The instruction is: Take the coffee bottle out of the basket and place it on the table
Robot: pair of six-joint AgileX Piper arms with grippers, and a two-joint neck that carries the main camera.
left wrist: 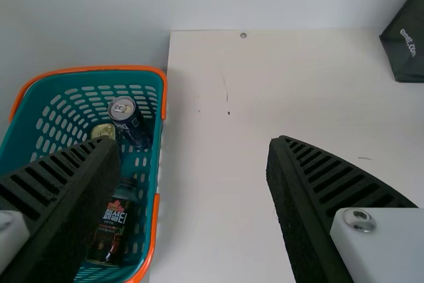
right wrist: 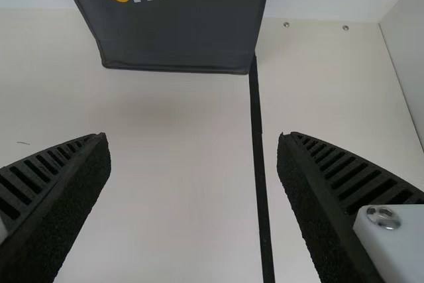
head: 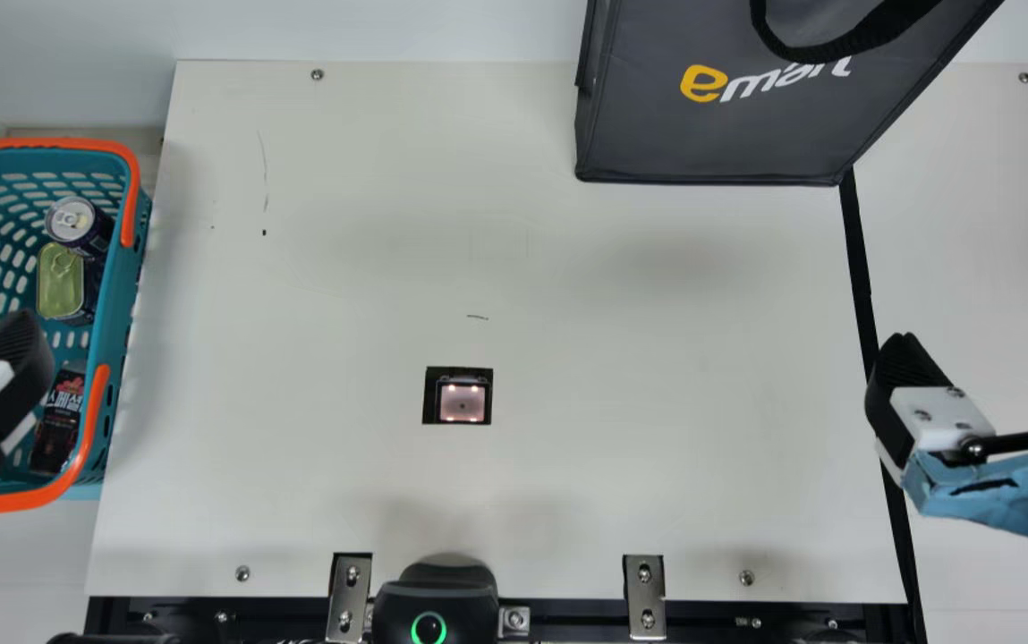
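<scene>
The dark coffee bottle (head: pixel 59 427) lies in the near part of the teal basket (head: pixel 120 295), at the main view's left. My left gripper (head: pixel 20 358) is above the basket, partly covering the bottle's surroundings. In the left wrist view, its fingers stand wide apart, the gripper (left wrist: pixel 191 164) is open, and the bottle (left wrist: pixel 111 226) is partly behind one finger. Over the table's right side, my right gripper (head: pixel 986 353) hangs open with nothing held; the right wrist view also shows the gripper (right wrist: pixel 192 157) with parted fingers.
A dark can (head: pixel 75 224) and a tin with a yellowish lid (head: pixel 59 282) share the basket. Orange handles rest along its rim. A grey shopping bag (head: pixel 728 134) stands at the back right of the cream table (head: pixel 344 268). A small scanner window (head: pixel 463 402) sits mid-table.
</scene>
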